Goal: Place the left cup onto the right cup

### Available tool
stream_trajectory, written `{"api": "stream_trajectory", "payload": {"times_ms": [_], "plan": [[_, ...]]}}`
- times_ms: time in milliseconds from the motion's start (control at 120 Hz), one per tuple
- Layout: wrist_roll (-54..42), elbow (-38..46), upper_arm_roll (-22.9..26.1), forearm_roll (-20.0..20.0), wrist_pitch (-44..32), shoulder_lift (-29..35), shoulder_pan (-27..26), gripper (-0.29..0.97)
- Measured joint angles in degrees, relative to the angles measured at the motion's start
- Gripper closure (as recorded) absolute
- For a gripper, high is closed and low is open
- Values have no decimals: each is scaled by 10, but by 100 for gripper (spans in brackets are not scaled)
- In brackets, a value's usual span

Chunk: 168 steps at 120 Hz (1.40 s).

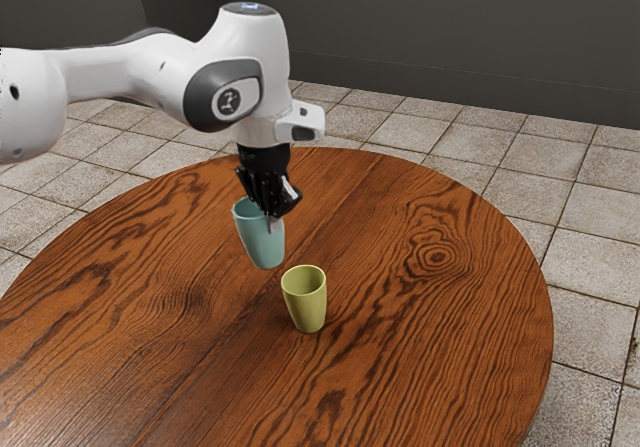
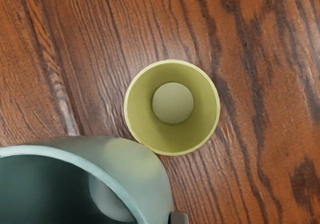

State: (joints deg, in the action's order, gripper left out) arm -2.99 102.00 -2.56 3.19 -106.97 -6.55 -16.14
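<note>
My black gripper is shut on the rim of a teal cup, which hangs tilted a little above the round wooden table. An olive-green cup stands upright on the table just to the exterior view's right of the teal one and slightly nearer the camera, apart from it. In the wrist view the teal cup looms large right under my hand, and the green cup shows its open mouth beside it.
Brown wood surrounds both cups on every side. The table's curved edge lies well off to the exterior view's right, with tiled floor beyond it.
</note>
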Motion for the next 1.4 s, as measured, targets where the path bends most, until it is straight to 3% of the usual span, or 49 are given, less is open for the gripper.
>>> {"api": "stream_trajectory", "payload": {"times_ms": [542,1400], "plan": [[6,3,18,-1,-72,-19,-1,79],[14,26,20,18,-87,-27,-1,79]]}}
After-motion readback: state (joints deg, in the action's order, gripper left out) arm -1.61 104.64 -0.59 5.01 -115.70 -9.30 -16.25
